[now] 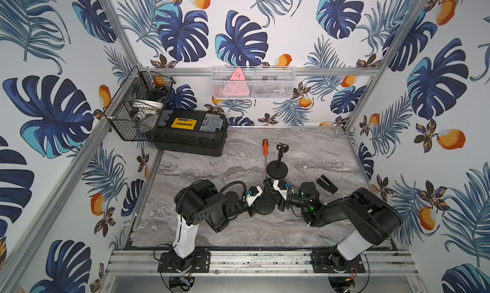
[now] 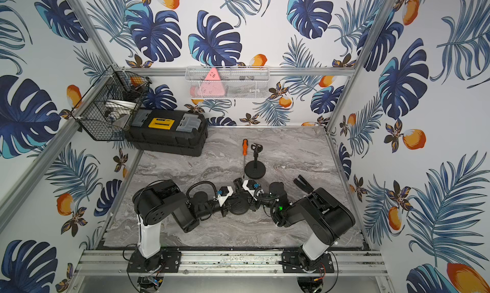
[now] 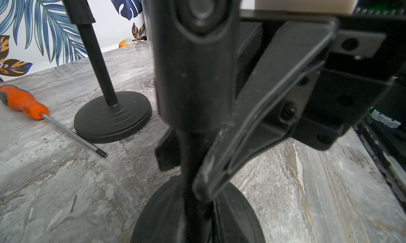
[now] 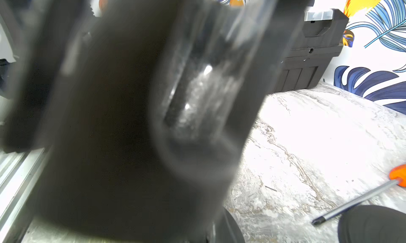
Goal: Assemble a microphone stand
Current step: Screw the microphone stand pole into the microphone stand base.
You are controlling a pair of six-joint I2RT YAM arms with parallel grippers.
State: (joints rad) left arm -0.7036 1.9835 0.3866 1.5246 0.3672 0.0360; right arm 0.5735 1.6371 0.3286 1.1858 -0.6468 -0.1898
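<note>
A black microphone stand stands between my two arms. Its round base (image 1: 265, 207) rests on the marble table (image 1: 238, 230), and its pole (image 3: 195, 160) has no clip holder on top. My right gripper (image 3: 186, 171) is shut on the upper part of the pole. The right wrist view is filled by a blurred dark part. My left gripper (image 1: 255, 206) is lower down at the pole, just above the base; its jaws are slightly open. A second, assembled stand (image 1: 277, 168) with a clip (image 1: 282, 146) stands behind.
An orange-handled screwdriver (image 1: 265, 156) lies beside the assembled stand. A loose black clip piece (image 1: 327, 184) lies at the right. A black toolbox (image 1: 191, 131) and a wire basket (image 1: 132, 114) sit at the back left, and a white mesh basket (image 1: 253, 83) hangs on the back wall.
</note>
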